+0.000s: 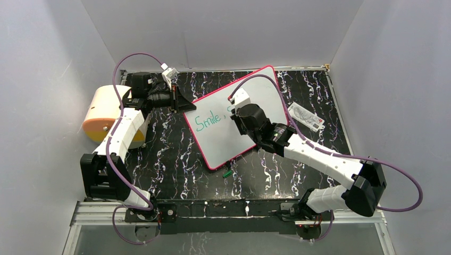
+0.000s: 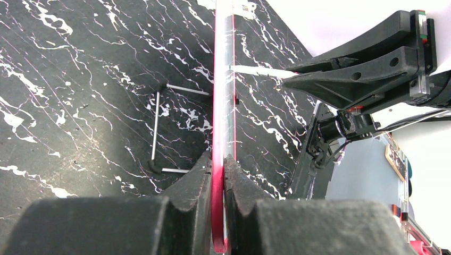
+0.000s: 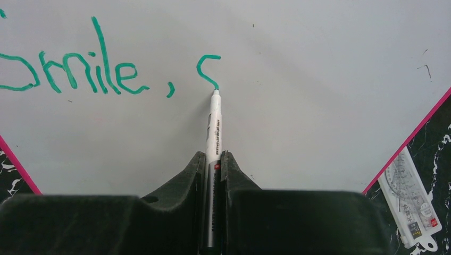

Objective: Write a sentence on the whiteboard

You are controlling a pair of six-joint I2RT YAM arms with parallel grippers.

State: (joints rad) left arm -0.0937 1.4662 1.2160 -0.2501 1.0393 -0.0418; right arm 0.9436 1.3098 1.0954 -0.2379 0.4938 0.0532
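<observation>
Nearest my right wrist camera, the right gripper (image 3: 213,157) was clamped on a white marker (image 3: 214,125). The marker's teal tip touched the whiteboard (image 3: 330,74) at the tail of a half-drawn curl. To the left of that curl I read the sentence (image 3: 103,58): only "Smile," in teal letters.

The left gripper (image 2: 217,158) was pinched shut on the board's pink-red rim, which I saw edge-on between its fingers.

From above, the whiteboard lay at an angle in the middle of the black marbled surface (image 1: 159,154). The left gripper was at its far-left corner and the right arm reached over its middle. A small green cap (image 1: 227,173) sat just beside the board's near edge. A plastic packet (image 1: 307,117) lay near its right edge. A cream and yellow roll (image 1: 103,114) showed at the far left, beside the left arm.
</observation>
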